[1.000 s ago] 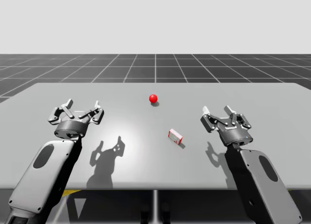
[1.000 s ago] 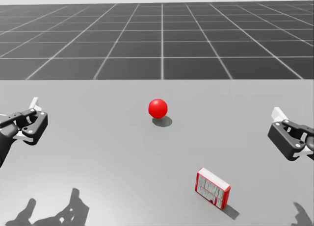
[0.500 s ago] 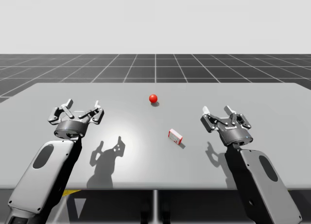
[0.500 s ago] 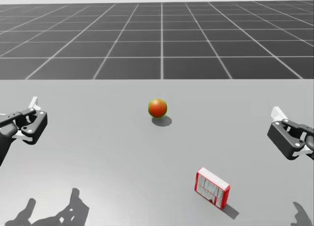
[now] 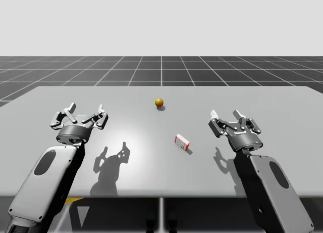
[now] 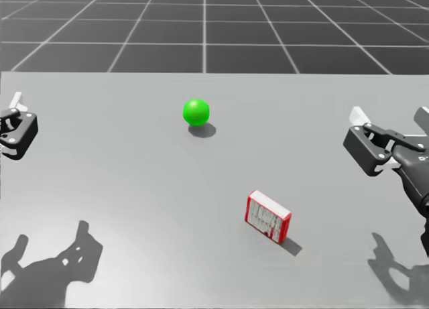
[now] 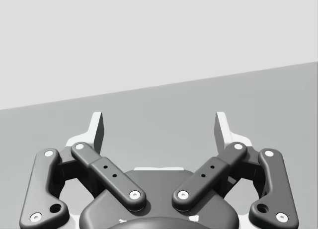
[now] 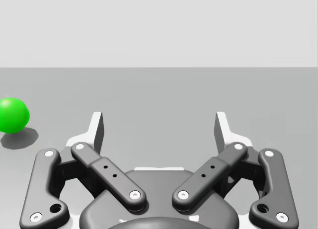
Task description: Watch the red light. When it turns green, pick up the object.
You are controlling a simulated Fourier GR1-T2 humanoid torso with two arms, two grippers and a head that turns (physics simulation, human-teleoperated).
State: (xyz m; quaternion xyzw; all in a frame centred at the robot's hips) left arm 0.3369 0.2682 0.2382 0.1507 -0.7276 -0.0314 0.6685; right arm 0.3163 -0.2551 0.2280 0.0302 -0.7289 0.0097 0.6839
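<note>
On the left side of the table (image 5: 282, 106), the left gripper (image 5: 86, 111) hovers with its fingers spread wide and nothing between them. Near the middle, on the far half, sits the signal ball (image 6: 196, 112), which is green in the head view, so the pick-up seems permitted. The small red and white box (image 6: 268, 216) lies to the right of the middle, closer to the robot than the ball. Its long axis runs diagonally, from far-left to near-right. On the right, the right gripper (image 5: 225, 115) is also released and empty. The box lies inward of its fingers and somewhat nearer to the robot. This arm is clearly the closer one, and its wrist probably needs turning to close across the short side.
</note>
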